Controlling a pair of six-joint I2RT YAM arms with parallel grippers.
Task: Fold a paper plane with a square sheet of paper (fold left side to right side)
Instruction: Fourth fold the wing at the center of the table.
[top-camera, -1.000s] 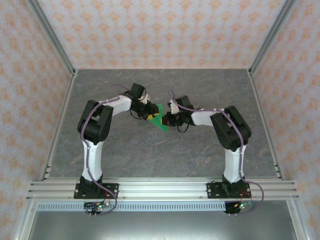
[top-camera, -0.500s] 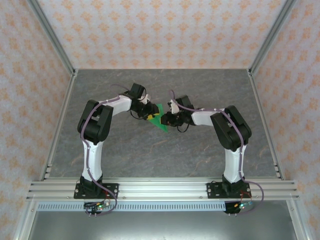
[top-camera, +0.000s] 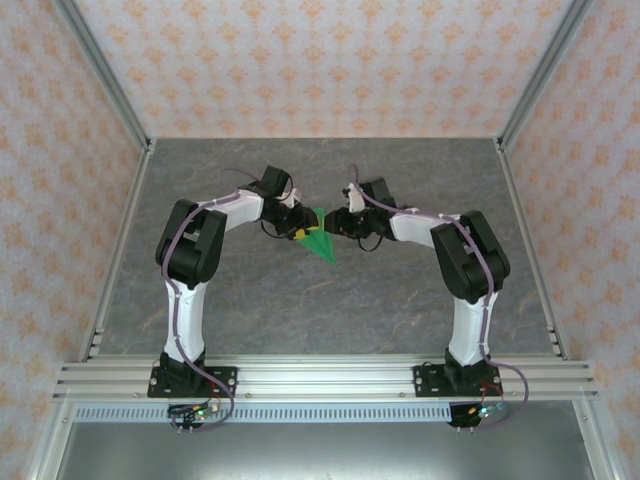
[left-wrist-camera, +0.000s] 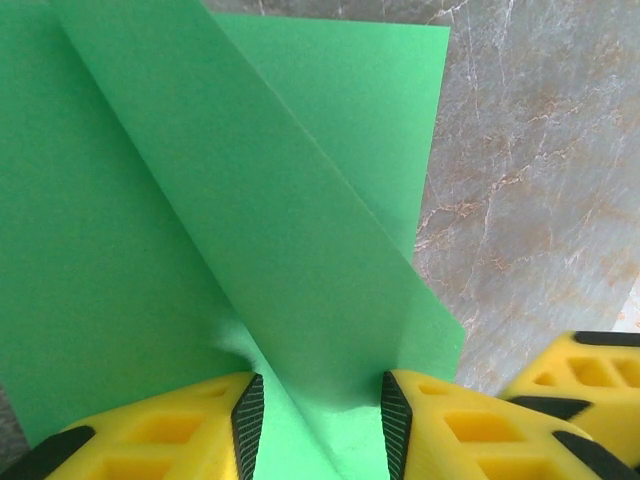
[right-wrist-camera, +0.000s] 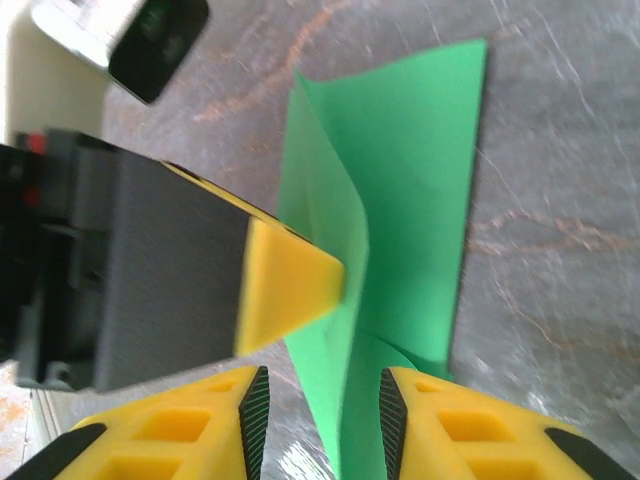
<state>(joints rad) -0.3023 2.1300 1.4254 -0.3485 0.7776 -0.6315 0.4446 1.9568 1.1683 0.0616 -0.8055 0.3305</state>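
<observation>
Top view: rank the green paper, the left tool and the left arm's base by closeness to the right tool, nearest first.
Measured from the right tool:
1. Green paper, directly beside it near the table's middle.
2. Left tool, just across the paper on the left side.
3. Left arm's base, much farther, at the table's near left edge.

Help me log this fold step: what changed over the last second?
The right hand opened, letting go of the green paper, and shifted toward the back of the table. The left hand stayed at the paper, which kept roughly its place.
</observation>
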